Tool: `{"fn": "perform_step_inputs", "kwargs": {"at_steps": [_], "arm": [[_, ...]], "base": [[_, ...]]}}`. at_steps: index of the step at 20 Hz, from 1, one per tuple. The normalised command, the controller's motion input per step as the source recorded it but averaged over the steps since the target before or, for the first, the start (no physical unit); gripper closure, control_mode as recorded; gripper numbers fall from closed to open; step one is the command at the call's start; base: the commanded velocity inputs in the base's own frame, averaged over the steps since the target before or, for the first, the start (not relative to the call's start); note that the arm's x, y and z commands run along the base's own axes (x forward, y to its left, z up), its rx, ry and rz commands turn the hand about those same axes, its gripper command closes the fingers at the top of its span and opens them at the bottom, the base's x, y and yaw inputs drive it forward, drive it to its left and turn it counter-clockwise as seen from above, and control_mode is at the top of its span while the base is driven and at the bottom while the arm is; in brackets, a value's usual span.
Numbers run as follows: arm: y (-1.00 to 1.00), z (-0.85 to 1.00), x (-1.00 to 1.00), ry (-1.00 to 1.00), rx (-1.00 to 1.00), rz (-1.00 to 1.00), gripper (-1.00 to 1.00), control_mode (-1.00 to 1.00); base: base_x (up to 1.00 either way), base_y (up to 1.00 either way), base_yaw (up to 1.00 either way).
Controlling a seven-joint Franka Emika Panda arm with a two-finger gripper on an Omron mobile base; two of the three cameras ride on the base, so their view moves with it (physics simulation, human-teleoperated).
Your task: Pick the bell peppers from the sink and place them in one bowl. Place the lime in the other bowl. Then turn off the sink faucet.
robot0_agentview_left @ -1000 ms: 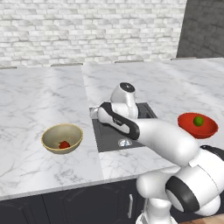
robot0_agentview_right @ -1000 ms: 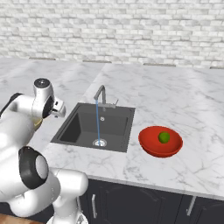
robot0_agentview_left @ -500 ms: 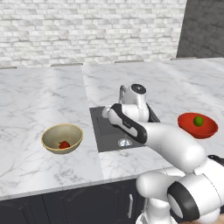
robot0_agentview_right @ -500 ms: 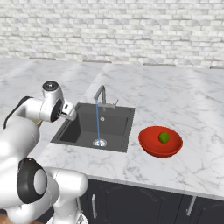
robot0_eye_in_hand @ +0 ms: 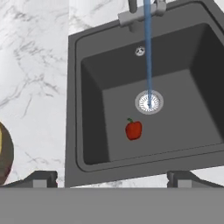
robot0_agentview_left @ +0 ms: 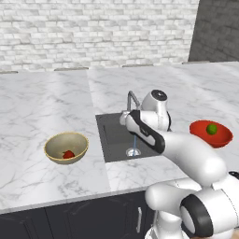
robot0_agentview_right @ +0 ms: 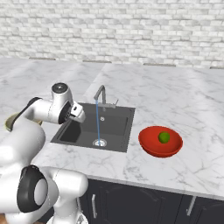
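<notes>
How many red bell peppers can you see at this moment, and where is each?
2. One bell pepper lies on the floor of the sink, beside the drain. The other pepper sits in the tan bowl on the counter. The arm hides part of the sink in the base views.

Both base views look forward and down from behind the arm, sharing the dark grey recessed sink [robot0_agentview_left: 114, 137] [robot0_agentview_right: 94, 127], while the hand view looks closely into it [robot0_eye_in_hand: 87, 87].
</notes>
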Motion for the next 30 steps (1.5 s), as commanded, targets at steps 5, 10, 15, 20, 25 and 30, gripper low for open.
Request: {"fn": "perform_step_inputs", "kwargs": {"at_steps": [5, 10, 15, 20, 25, 30], "arm": [[-0.34, -0.12, 0.00, 0.02, -0.03, 0.00, -1.00, -1.00], [-0.25, -0.17, 0.00, 0.06, -0.07, 0.00, -1.00, -1.00], [-0.15, -0.03, 0.00, 0.13, -0.10, 0.00, -1.00, -1.00], [-0.15, 0.00, 0.00, 0.05, -0.02, 0.00, -1.00, -1.00], [-0.04, -0.07, 0.00, 0.00, 0.00, 0.00, -1.00, -1.00], [0.00, -0.14, 0.00, 0.00, 0.00, 0.00, -1.00, -1.00]], "base": [[0.00, 0.00, 0.00], [0.00, 0.00, 0.00], [0.00, 0.00, 0.00], [0.00, 0.00, 0.00], [0.00, 0.00, 0.00], [0.00, 0.00, 0.00]]}}
